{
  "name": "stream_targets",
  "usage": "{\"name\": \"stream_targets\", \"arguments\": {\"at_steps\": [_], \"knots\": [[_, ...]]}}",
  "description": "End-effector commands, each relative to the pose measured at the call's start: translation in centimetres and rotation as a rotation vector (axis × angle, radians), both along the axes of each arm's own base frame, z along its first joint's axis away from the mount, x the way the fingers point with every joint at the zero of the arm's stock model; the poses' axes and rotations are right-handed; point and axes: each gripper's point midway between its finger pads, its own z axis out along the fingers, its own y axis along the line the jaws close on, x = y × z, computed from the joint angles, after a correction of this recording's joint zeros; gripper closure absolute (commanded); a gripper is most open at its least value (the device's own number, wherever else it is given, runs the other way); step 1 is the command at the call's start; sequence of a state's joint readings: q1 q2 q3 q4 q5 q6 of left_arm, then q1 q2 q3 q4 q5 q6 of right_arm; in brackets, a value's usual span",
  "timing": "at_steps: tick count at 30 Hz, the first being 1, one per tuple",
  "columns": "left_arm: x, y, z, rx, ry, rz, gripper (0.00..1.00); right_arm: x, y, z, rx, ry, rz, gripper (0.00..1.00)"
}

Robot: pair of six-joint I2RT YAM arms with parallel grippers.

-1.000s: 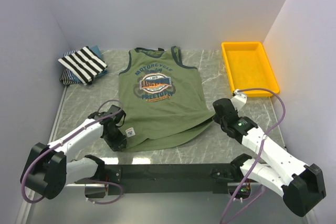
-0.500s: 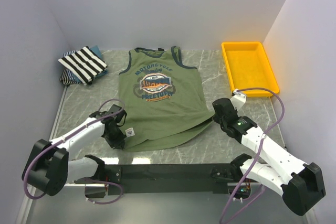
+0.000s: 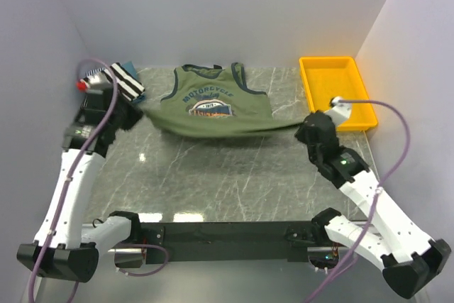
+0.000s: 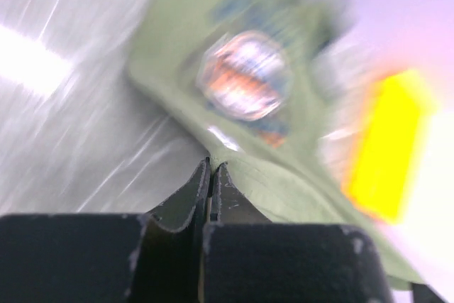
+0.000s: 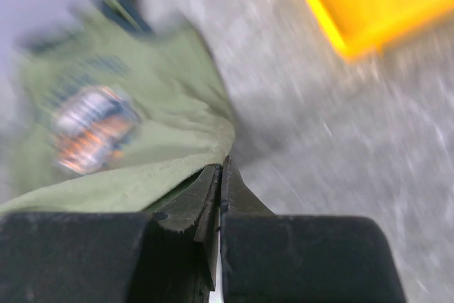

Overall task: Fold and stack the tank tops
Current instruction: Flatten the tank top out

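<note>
The olive-green tank top (image 3: 213, 104) with navy trim and a chest print lies at the back middle of the table, its bottom hem lifted and stretched between both grippers. My left gripper (image 3: 135, 113) is shut on the hem's left corner, seen blurred in the left wrist view (image 4: 211, 168). My right gripper (image 3: 301, 129) is shut on the hem's right corner, as the right wrist view (image 5: 220, 168) shows. The striped tank top (image 3: 126, 79) lies at the back left, partly hidden by my left arm, with a bluish one (image 3: 131, 69) under it.
A yellow plastic tray (image 3: 333, 90) stands at the back right, just behind my right wrist. White walls close in the back and both sides. The grey marble table (image 3: 227, 175) stretches between the shirt and the arm bases.
Both grippers have lifted the olive shirt's bottom hem from the near side and raised it high above the table, stretched between them. The left arm swung up to the back left.
</note>
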State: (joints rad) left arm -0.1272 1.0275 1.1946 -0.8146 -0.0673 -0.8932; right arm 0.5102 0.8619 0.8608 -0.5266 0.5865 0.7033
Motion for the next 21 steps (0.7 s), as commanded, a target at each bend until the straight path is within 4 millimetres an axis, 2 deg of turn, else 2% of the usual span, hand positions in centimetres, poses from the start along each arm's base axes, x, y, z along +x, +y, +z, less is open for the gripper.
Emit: {"name": "stream_targets", "arguments": {"at_steps": [1, 2, 3, 4, 5, 6, 7, 8, 9, 10, 11, 13, 15, 16, 17, 19, 20, 21], "knots": [[2.6, 0.1, 10.6, 0.03, -0.304, -0.04, 0.99, 1.1, -1.7, 12.0, 0.064, -0.317, -0.067, 1.0], [2.5, 0.2, 14.9, 0.009, -0.407, -0.024, 0.99, 1.2, -2.0, 14.1, 0.073, -0.364, -0.084, 1.0], [2.5, 0.3, 17.2, -0.003, -0.466, -0.015, 1.0, 1.2, -2.4, 16.2, 0.079, -0.407, -0.101, 1.0], [2.8, 0.3, 19.9, -0.017, -0.548, -0.007, 0.99, 0.8, -2.9, 20.4, 0.102, -0.496, -0.111, 1.0], [2.1, 0.4, 23.6, -0.034, -0.642, 0.004, 0.99, 1.2, -3.0, 21.9, 0.095, -0.518, -0.125, 1.0], [2.0, 0.5, 25.5, -0.041, -0.686, 0.007, 1.0, 1.1, -3.3, 23.7, 0.097, -0.555, -0.138, 1.0], [2.6, 0.3, 26.9, -0.05, -0.72, 0.001, 0.99, 0.8, -3.6, 27.0, 0.115, -0.619, -0.143, 1.0], [1.6, -0.1, 30.1, -0.063, -0.801, -0.029, 0.99, 0.5, -3.6, 28.6, 0.126, -0.655, -0.135, 1.0], [1.6, -0.3, 31.5, -0.069, -0.836, -0.04, 0.99, -0.2, -3.6, 31.5, 0.168, -0.745, -0.118, 1.0], [1.9, -0.6, 33.0, -0.082, -0.881, -0.049, 0.99, -0.7, -4.0, 32.7, 0.159, -0.784, -0.121, 1.0], [1.1, -0.7, 35.3, -0.086, -0.947, -0.062, 0.99, -1.1, -4.3, 33.7, 0.167, -0.82, -0.132, 1.0], [0.4, -0.8, 37.9, -0.102, -1.013, -0.07, 0.99, -1.6, -5.6, 36.0, 0.145, -0.873, -0.191, 1.0], [0.0, -0.6, 39.4, -0.104, -1.057, -0.059, 0.99, -1.8, -5.7, 37.2, 0.128, -0.881, -0.19, 1.0], [0.7, -0.1, 39.6, -0.099, -1.057, -0.029, 0.99, -2.0, -4.5, 38.7, 0.141, -0.914, -0.107, 1.0], [0.3, 0.4, 40.7, -0.086, -1.079, -0.006, 0.99, -2.2, -3.3, 39.3, 0.146, -0.936, -0.031, 1.0], [1.1, 2.0, 41.8, -0.074, -1.089, 0.069, 0.99, -2.1, -2.0, 39.4, 0.173, -0.934, 0.032, 1.0], [1.6, 3.3, 42.1, -0.06, -1.098, 0.101, 1.0, -2.0, -1.8, 39.2, 0.174, -0.927, 0.034, 1.0], [2.1, 3.6, 42.3, -0.074, -1.1, 0.103, 0.99, -2.0, -1.9, 39.0, 0.17, -0.923, 0.034, 1.0]]}}
